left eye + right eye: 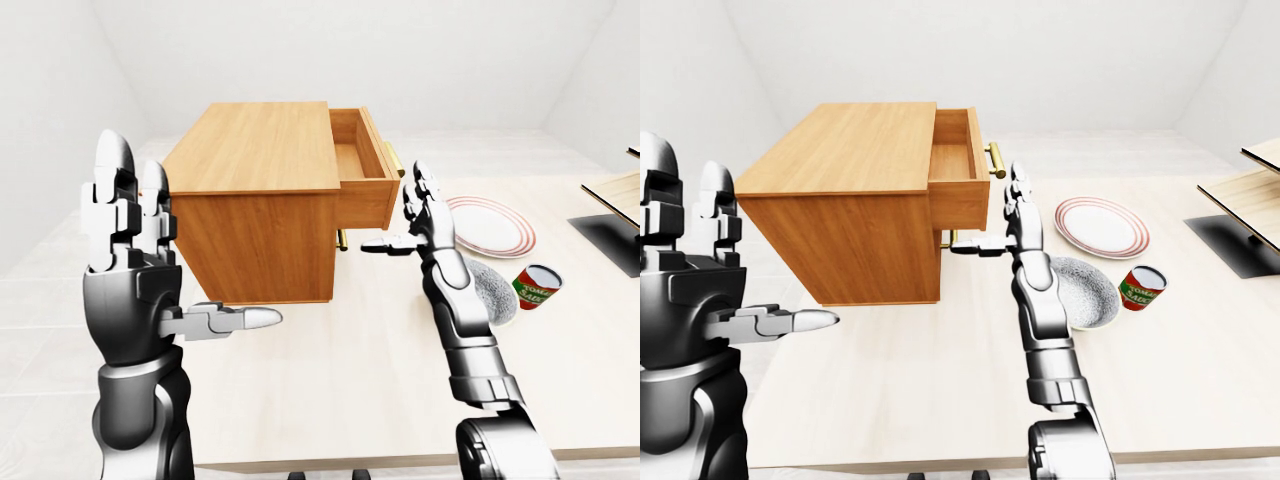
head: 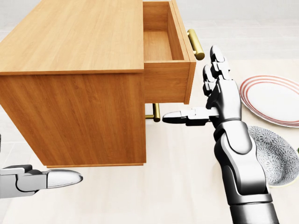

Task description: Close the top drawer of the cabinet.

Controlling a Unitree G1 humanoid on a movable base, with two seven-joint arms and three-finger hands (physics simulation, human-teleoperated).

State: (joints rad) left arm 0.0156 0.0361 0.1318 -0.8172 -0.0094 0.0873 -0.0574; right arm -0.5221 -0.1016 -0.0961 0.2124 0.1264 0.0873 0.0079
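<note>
Surface [image 1: 1200, 340] of pale wood carries everything you see here. On it, toward the left of the head view, stands the cabinet [image 2: 70, 70], and its top drawer [image 2: 166, 56] is pulled out to the right, open and bare inside, with a brass handle [image 2: 196, 44] on its outer face. A second brass handle [image 2: 155, 112] shows below it, under the drawer.

Your right hand [image 2: 219, 95] is raised upright just right of the drawer's face, near it but apart from it. Its fingers [image 2: 217, 58] point up and are spread, holding nothing, and the thumb juts left under the drawer.

Your left hand [image 1: 130, 270] is up at the left of the left-eye view, well apart from the cabinet, fingers [image 1: 112, 175] likewise spread and upright, thumb pointing right.

To the right of the right arm lie a plate [image 2: 273, 100] with red rings, a patterned bowl [image 2: 275, 154] beside the forearm, and a small can [image 1: 1140, 288].
</note>
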